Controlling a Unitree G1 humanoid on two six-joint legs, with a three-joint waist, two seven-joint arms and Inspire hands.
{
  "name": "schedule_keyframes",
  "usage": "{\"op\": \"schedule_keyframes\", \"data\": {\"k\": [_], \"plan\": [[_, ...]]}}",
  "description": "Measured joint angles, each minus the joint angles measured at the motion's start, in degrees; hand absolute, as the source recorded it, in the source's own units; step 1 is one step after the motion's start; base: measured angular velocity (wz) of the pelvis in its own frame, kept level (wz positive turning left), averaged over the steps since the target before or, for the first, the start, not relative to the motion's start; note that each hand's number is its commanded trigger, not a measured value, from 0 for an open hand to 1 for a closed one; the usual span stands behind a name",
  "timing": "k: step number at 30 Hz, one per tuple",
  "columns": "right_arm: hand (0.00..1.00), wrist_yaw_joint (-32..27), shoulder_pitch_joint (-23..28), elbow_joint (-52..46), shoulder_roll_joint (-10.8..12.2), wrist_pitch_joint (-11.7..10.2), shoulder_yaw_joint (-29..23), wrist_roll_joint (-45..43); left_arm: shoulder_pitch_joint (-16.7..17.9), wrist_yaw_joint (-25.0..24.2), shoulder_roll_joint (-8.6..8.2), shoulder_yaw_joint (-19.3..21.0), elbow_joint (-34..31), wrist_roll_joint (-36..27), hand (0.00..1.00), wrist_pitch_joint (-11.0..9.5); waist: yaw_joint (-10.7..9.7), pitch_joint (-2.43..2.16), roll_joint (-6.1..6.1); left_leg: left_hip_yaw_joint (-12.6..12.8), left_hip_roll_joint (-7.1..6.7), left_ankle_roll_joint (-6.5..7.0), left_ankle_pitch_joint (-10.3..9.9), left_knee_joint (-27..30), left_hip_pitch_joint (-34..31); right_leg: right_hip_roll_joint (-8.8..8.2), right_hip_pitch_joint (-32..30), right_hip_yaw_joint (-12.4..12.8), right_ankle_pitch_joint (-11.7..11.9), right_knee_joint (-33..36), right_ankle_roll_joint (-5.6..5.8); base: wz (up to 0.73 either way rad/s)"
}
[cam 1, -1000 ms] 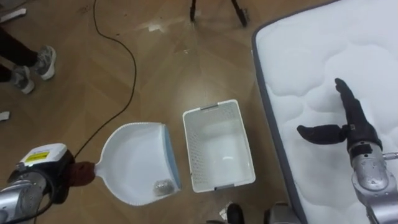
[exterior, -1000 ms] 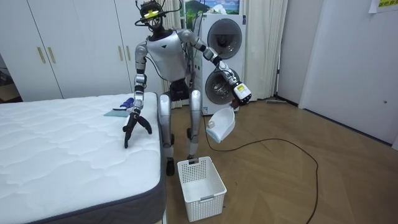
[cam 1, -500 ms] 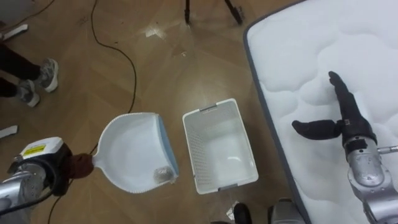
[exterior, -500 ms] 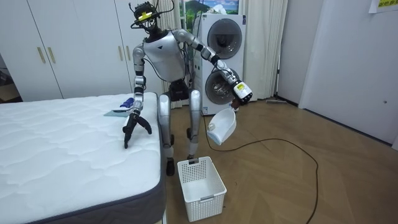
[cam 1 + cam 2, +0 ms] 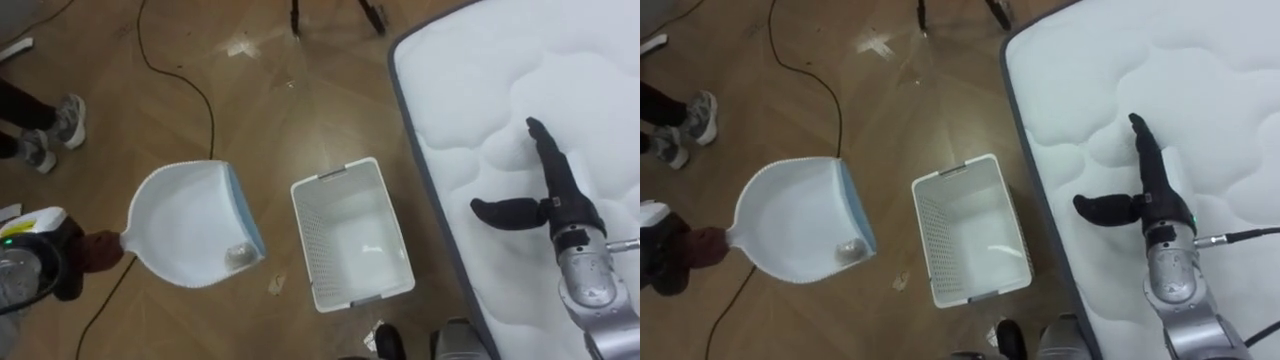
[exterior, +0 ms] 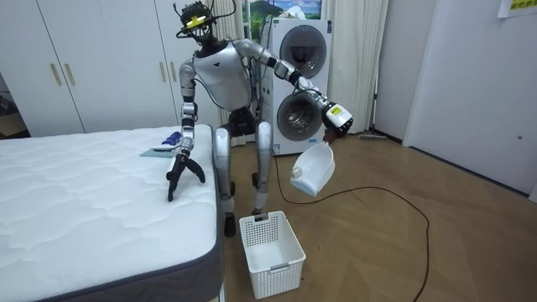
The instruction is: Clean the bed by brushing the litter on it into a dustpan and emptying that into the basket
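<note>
1. Left eye view:
   - The white dustpan (image 5: 185, 225) with a blue front edge is out over the wood floor, left of the white basket (image 5: 303, 245) and not touching it.
   - A small crumpled ball (image 5: 238, 258) sits in the pan near the blue edge.
   - The left hand (image 5: 62, 268) is at the lower left, with dark fingers wrapped round the pan's reddish handle.
   - The right hand (image 5: 548, 203) rests on the white mattress (image 5: 480, 70), fingers straight, thumb spread to the side, gripping nothing.
   - 1 small scrap (image 5: 275, 285) lies on the floor between pan and basket.
   - A person's shoes (image 5: 50, 125) are at the upper left.
2. Room view:
   - The robot stands at the bed's corner, in front of a washing machine (image 6: 302, 80).
   - Its left arm is stretched toward the room view's right. The dustpan hangs from that hand, above the floor and to the right of the basket.
   - The basket sits on the floor by the robot's feet, just beside the bed.
   - The right hand is planted on the mattress edge.
   - A blue item (image 6: 169, 137) lies on a flat cloth (image 6: 155, 152) behind it on the bed.
3. Right eye view:
   - Same layout: the ball is in the pan, the basket is between pan and mattress, and the right hand is flat on the quilted top.
</note>
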Motion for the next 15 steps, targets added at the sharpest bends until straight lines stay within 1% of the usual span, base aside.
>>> {"op": "schedule_keyframes", "data": {"k": [1, 2, 3, 4, 5, 6, 8, 10, 12, 13, 14, 15], "plan": [[0.00, 0.0, -0.2, 0.0, -0.1, 0.0, 0.0, 0.0, -0.2, 0.0, 0.13, -0.1, 0.0, 0.0, 1.00, 0.0, -0.2, 0.11, 0.23, 0.1, -0.03, 0.02, 0.0, 0.0, 0.0, -0.07, 0.0, 0.0, 0.0, 0.1, 0.01, 0.05], [0.00, 0.1, -0.6, 0.0, -0.1, 0.0, 0.0, -0.1, -0.5, 0.0, 0.37, -0.3, -0.1, 0.2, 1.00, 0.0, -0.5, 0.34, 0.69, 0.5, -0.03, 0.05, 0.0, 0.0, 0.0, -0.22, -0.1, 0.0, 0.0, 0.3, 0.07, 0.06], [0.00, 0.3, -1.0, -0.1, -0.1, -0.1, 0.0, -0.1, -0.9, 0.1, 0.50, -0.5, -0.1, 1.1, 1.00, 0.0, -1.1, 0.56, 1.15, 1.6, 0.05, 0.13, 0.0, 0.0, 0.1, -0.49, -0.3, 0.1, -0.2, 0.7, 0.30, 0.05], [0.00, 0.4, -1.2, -0.2, -0.2, -0.2, 0.0, -0.1, -1.0, 0.2, 0.52, -0.7, -0.1, 1.6, 1.00, 0.0, -1.3, 0.65, 1.36, 2.1, 0.06, 0.14, 0.0, -0.1, 0.2, -0.59, -0.4, 0.3, -0.3, 0.8, 0.36, 0.00], [0.00, 0.7, -1.6, -0.2, -0.3, -0.5, 0.0, -0.2, -1.4, 0.4, 0.53, -1.0, -0.1, 2.5, 1.00, 0.0, -1.5, 0.68, 1.77, 3.1, 0.19, 0.20, 0.0, -0.2, 0.2, -0.74, -0.6, 0.5, -0.4, 1.1, 0.32, -0.06], [0.00, 0.7, -1.7, -0.2, -0.2, -0.6, 0.0, -0.2, -1.6, 0.5, 0.64, -1.5, -0.1, 2.6, 1.00, 0.0, -1.7, 0.68, 2.00, 3.2, 0.19, 0.22, 0.0, -0.4, 0.2, -0.78, -0.7, 0.5, -0.5, 1.2, 0.33, -0.08], [0.00, 1.4, -2.3, -0.1, -0.2, -1.1, 0.1, -0.1, -2.6, 1.1, 1.32, -2.7, -0.2, 3.3, 1.00, -0.4, -2.4, 0.69, 2.33, 4.4, 0.18, 0.34, 0.1, -0.4, 0.2, -1.12, -1.2, 0.7, -0.8, 2.1, 0.29, 0.00], [0.00, 1.6, -2.5, -0.1, -0.3, -1.5, 0.1, -0.1, -3.4, 2.0, 1.65, -4.0, -0.2, 3.9, 1.00, -0.5, -2.7, 0.71, 2.79, 4.6, 0.21, 0.38, 0.1, -0.4, 0.2, -1.16, -1.3, 0.7, -0.9, 2.2, 0.23, 0.00], [0.00, 1.6, -2.4, -0.1, -0.3, -2.1, 0.1, 0.0, -3.5, 2.4, 1.86, -4.1, -0.8, 4.4, 1.00, -0.6, -2.8, 0.69, 3.16, 5.1, 0.23, 0.39, 0.1, -0.4, 0.3, -1.09, -1.5, 1.4, -1.0, 2.6, 0.21, -0.07], [0.00, 1.7, -2.6, -0.2, -0.3, -2.5, 0.2, 0.0, -3.5, 2.5, 2.39, -4.1, -1.3, 4.8, 1.00, -0.8, -2.5, 0.70, 3.28, 6.2, 0.47, 0.39, 0.1, -0.3, 0.3, -0.81, -2.0, 2.2, -1.0, 2.8, 0.22, -0.17], [0.00, 1.8, -2.9, -0.2, -0.3, -3.0, 0.3, 0.0, -3.7, 2.8, 3.11, -4.8, -1.3, 5.1, 1.00, -0.8, -2.7, 0.81, 3.60, 6.6, 0.58, 0.39, 0.1, -0.4, 0.2, -0.79, -2.2, 2.3, -1.0, 2.9, 0.20, -0.15], [0.00, 1.8, -2.9, -0.3, -0.3, -3.2, 0.3, 0.1, -3.9, 2.9, 3.51, -5.3, -1.3, 5.1, 1.00, -0.8, -2.9, 0.77, 3.74, 6.9, 0.65, 0.39, 0.1, -0.4, 0.3, -0.81, -2.2, 2.3, -1.0, 2.9, 0.15, -0.04]]}}
